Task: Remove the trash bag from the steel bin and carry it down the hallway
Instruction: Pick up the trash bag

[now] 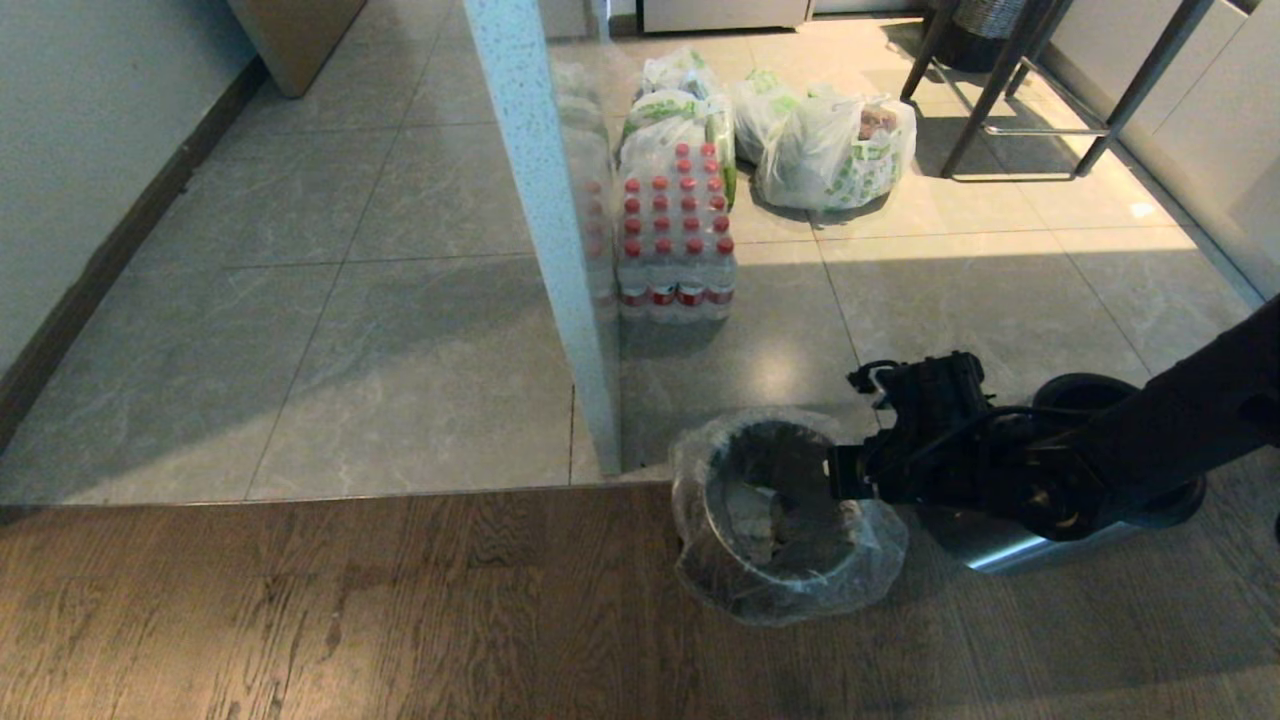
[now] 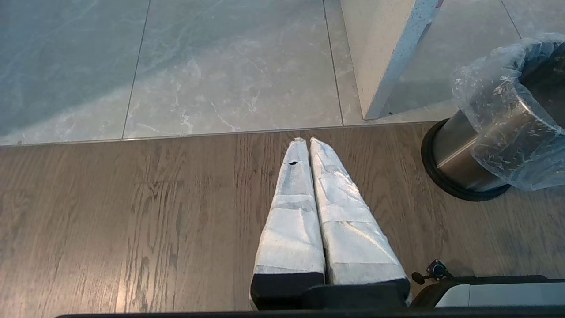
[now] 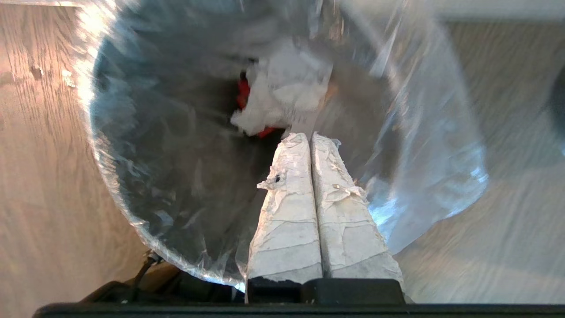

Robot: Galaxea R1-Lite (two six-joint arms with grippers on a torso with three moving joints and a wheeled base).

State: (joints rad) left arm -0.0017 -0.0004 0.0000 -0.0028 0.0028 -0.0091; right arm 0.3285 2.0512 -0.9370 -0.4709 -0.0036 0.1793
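Observation:
The steel bin (image 2: 459,160) stands on the wood floor just short of the tile edge. The clear crinkly trash bag (image 1: 700,445) lines it and is folded over its rim. Crumpled white paper and something red (image 3: 282,92) lie inside the bag. My right gripper (image 1: 838,478) reaches in from the right, and its tape-wrapped fingers (image 3: 287,185) are pressed shut over the bag's (image 3: 145,145) open mouth, with nothing seen between them. My left gripper (image 2: 307,140) is shut and empty above the wood floor, left of the bin. The hallway (image 1: 300,300) of grey tiles runs ahead on the left.
A second steel bin with a broad black rim (image 1: 1100,385) stands right behind my right arm. A white speckled partition edge (image 1: 540,200) rises just beyond the bin. A pack of red-capped water bottles (image 1: 675,240), white grocery bags (image 1: 835,150) and stool legs (image 1: 1020,90) stand farther back.

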